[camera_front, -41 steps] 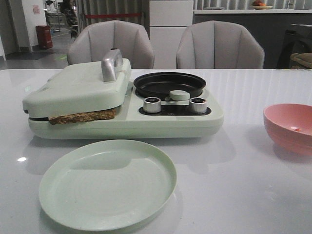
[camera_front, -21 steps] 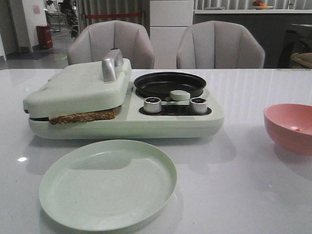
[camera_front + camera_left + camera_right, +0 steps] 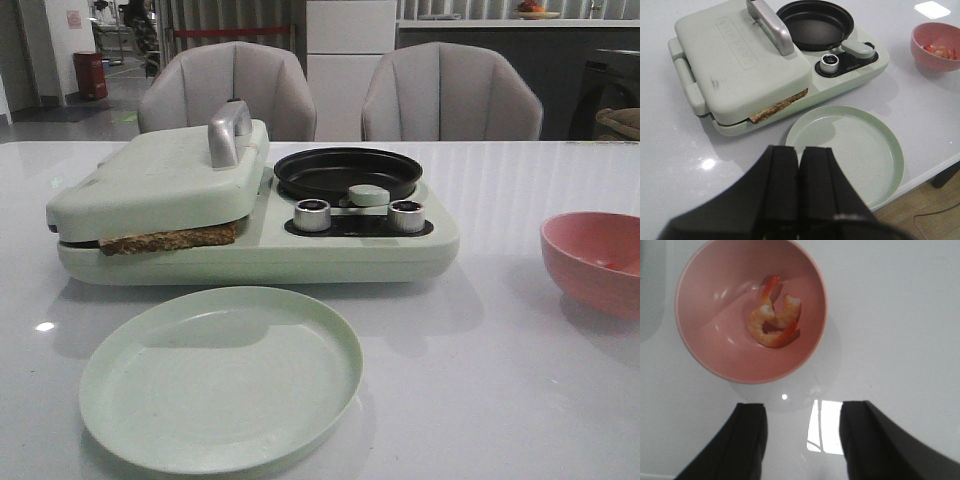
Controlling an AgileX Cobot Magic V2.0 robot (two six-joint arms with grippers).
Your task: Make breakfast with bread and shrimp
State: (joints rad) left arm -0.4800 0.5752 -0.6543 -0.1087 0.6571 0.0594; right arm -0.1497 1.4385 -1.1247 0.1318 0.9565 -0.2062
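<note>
Fingers first: the left gripper (image 3: 798, 192) has its two black fingers pressed together with nothing between them, hovering above the table's near edge, while the right gripper (image 3: 802, 440) holds its fingers spread wide apart and empty, poised over the table just short of a pink bowl (image 3: 700, 347). Neither arm appears in the front view. A white glossy table (image 3: 500, 400) fills the scene. On it, toward the robot's left, sits a pale green breakfast maker (image 3: 250, 250) with a hinged sandwich press lid (image 3: 160, 180) lowered by its silver handle (image 3: 228, 130); a small black frying pan (image 3: 347, 172) sits on its right half behind two silver knobs. Bread (image 3: 170, 238) is clamped under that lid, only its brown crust edge peeking out at the front. In front of the machine lies an empty pale green plate (image 3: 220, 375). Well apart on the robot's right stands the pink bowl, holding the shrimp (image 3: 774, 320), curled orange-pink pieces bunched near the bowl's centre. The step in hand appears to be the right arm picking up shrimp, probably for the black pan. To do it well, the gripper should centre over the cluster, descend straight inside the bowl without clipping its rim, and close gently on one curled body. The pieces are small and likely slippery, and a sideways nudge could slide the light bowl.
</note>
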